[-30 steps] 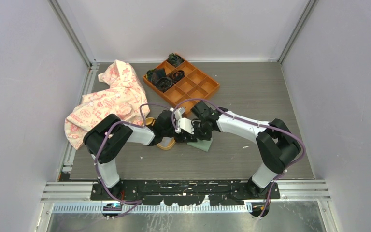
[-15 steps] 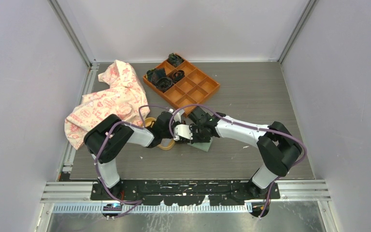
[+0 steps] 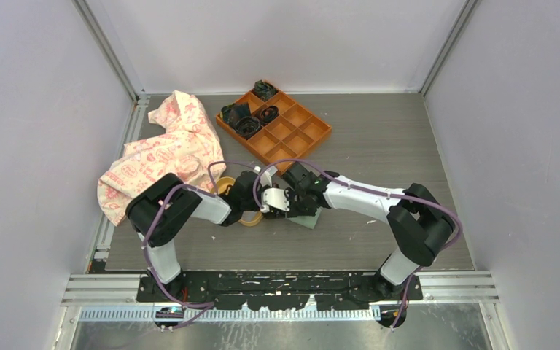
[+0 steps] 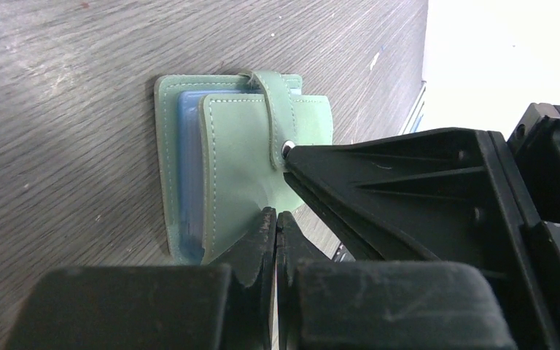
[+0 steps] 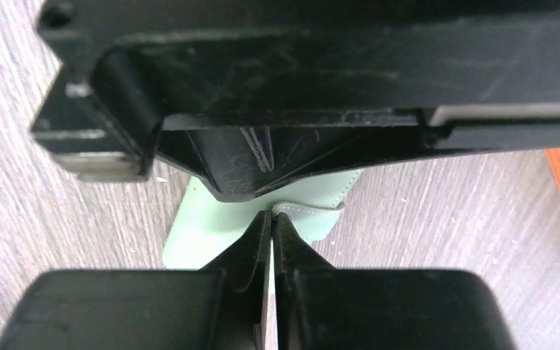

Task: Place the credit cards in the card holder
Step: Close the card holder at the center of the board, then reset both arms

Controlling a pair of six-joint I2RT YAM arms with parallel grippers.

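The card holder (image 4: pixel 237 146) is a sage-green wallet lying folded on the wood-grain table, its tab wrapped over the top and blue lining showing at its left edge. My left gripper (image 4: pixel 275 217) is shut, with nothing between its fingers, and its tips rest at the wallet's near flap. My right gripper (image 5: pixel 271 216) is also shut and empty. Its tips sit on the tab's snap stud (image 4: pixel 286 148). From above, both wrists crowd over the card holder (image 3: pixel 308 219). No credit cards are in view.
An orange compartment tray (image 3: pixel 292 127) holding dark items stands behind the grippers. A patterned cloth (image 3: pixel 164 149) is bunched at the left. A yellow dish (image 3: pixel 249 218) lies partly under my left arm. Bare tabletop stretches to the right of the wallet.
My right wrist has barely moved over the wallet. The left wrist has barely moved beside it. Both grippers stayed shut.
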